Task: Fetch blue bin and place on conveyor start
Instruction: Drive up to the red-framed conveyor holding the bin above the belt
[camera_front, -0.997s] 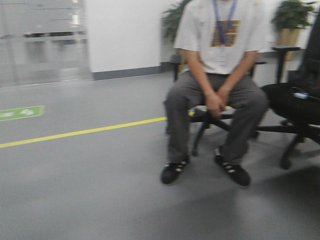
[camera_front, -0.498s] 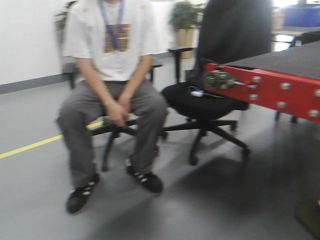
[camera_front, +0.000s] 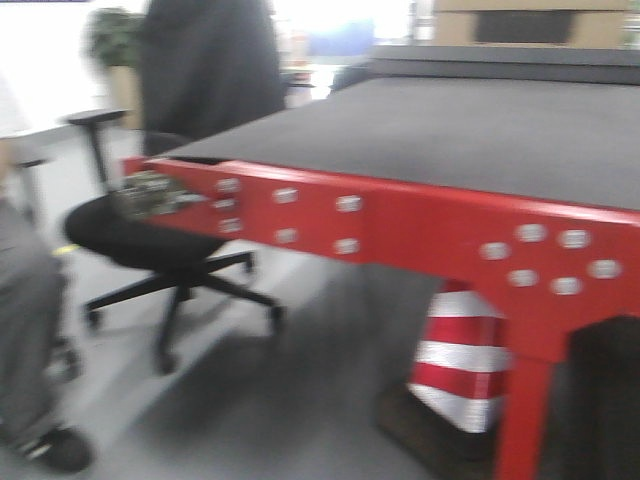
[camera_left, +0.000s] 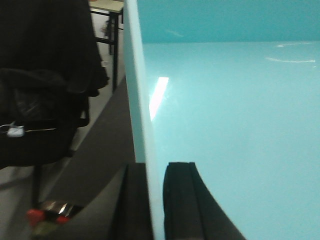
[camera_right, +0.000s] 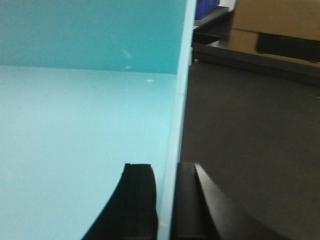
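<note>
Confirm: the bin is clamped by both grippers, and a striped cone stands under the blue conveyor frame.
The frame is red, not blue: see the front view. The left gripper and right gripper clamp the bin; the cone stands beneath.

The left gripper points up the frame in its wrist view, its two black fingers parallel and clamped on a thin side wall of the blue bin. One finger lies flat against the wall's inner face, the other against its outer face. The right gripper holds a side wall in the same way, with one finger inside the bin and its partner outside, both pressed to the plastic
</note>
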